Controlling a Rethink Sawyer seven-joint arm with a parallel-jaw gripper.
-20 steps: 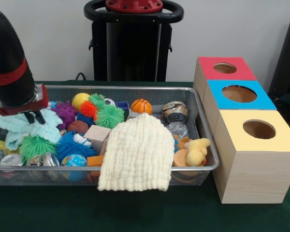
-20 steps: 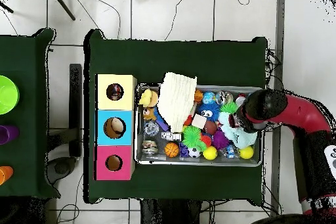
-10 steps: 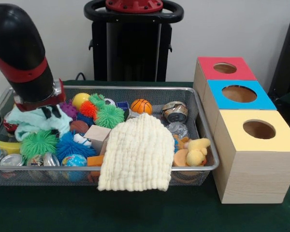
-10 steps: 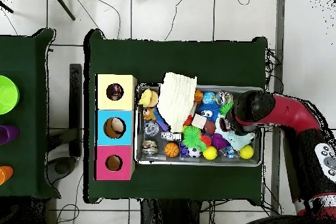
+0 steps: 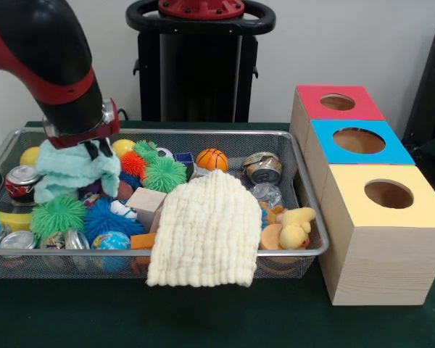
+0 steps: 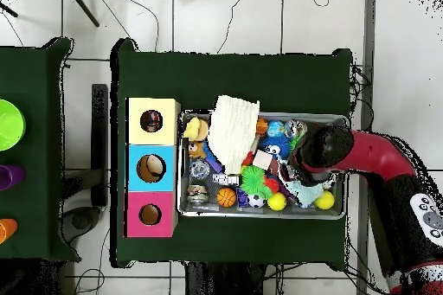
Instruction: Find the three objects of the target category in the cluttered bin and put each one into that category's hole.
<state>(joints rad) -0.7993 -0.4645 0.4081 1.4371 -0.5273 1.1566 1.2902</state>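
Note:
My gripper hangs over the left part of the wire bin, shut on a mint green cloth whose lower part still rests on the clutter. In the overhead view the gripper is over the bin's right half, with the cloth trailing below it. A red can and a yellow ball lie bare at the bin's left end. A crushed can, a basketball, spiky balls and a wooden block fill the bin.
A cream knitted cloth drapes over the bin's front rim. A plush duck sits at the right end. Red, blue and yellow boxes with holes stand to the right of the bin.
The arm rose and moved right in the front view, lifting the mint cloth with it. That uncovered the red can and the yellow ball at the left end.

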